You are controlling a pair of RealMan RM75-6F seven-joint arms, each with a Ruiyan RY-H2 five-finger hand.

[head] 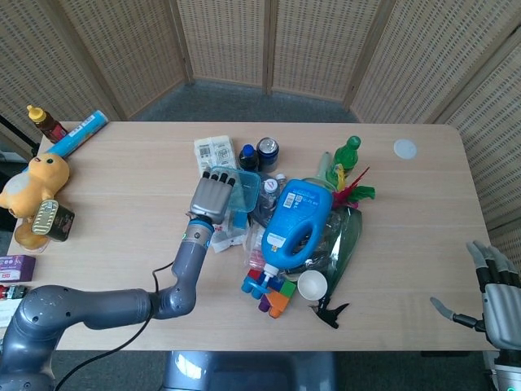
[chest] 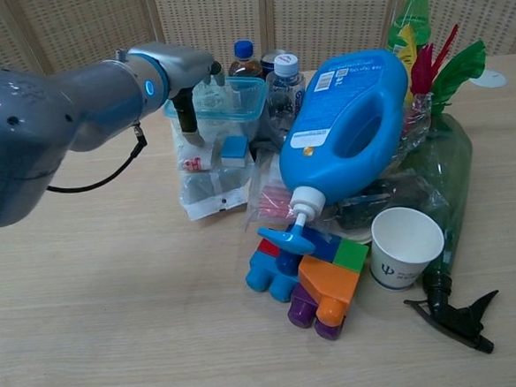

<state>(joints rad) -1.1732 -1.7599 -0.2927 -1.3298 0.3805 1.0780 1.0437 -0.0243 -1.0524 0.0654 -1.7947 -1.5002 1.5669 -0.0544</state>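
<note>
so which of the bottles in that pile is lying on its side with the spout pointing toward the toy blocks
The big blue detergent jug. It lies tipped over, its white spout down at the coloured toy blocks, while the small capped bottles behind it stand upright.

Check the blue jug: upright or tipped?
Tipped. The blue jug leans with its spout down on the toy blocks.
</note>
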